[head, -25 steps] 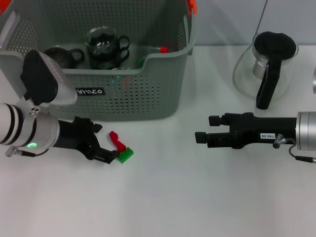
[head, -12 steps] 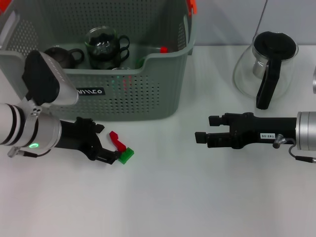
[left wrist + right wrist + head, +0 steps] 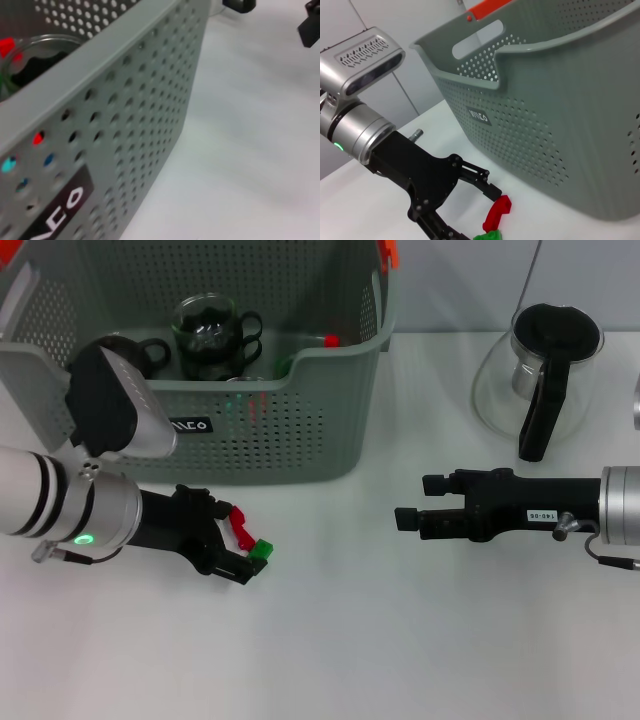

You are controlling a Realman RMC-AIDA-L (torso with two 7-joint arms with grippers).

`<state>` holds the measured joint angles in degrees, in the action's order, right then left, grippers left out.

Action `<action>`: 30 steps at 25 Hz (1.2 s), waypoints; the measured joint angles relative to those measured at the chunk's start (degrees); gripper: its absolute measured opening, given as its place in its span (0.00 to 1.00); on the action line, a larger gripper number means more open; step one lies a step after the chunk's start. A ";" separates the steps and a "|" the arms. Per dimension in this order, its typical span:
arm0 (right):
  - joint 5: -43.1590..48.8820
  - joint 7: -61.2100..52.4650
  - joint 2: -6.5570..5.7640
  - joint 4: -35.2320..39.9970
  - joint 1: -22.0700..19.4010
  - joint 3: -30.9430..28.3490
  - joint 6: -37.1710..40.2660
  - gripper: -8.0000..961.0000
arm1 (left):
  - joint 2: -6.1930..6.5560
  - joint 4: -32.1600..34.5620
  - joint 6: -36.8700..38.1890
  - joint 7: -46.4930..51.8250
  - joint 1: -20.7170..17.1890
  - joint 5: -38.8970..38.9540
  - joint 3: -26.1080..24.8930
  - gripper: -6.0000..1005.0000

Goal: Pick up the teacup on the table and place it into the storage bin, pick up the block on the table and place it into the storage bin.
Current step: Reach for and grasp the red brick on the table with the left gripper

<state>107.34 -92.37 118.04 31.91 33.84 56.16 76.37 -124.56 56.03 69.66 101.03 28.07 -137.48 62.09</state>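
So we've got the left gripper [image 3: 243,545] spread open around the chunky red-and-green plastic block [image 3: 250,538], perforated storage bin [image 3: 300,430] just behind it, right gripper [image 3: 409,502] parked, looks open.

White brand lettering on black label [image 3: 190,426] on bin [image 3: 300,440] front wall, not clearly legible, small white sticker [image 3: 540,514] reading "140-05" on right arm

Silver-white arm barrels with black bands, a green indicator light, matte black linkage jaws, grey vented wrist camera.
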 joint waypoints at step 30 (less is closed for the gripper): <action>-0.02 0.01 0.00 0.09 0.10 0.00 -0.03 0.92 | 0.36 0.68 -2.04 -4.39 -0.12 -0.59 -0.22 0.94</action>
<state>107.32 -92.37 118.04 32.00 33.94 56.16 76.34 -124.20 56.71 67.62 96.64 27.95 -138.08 61.87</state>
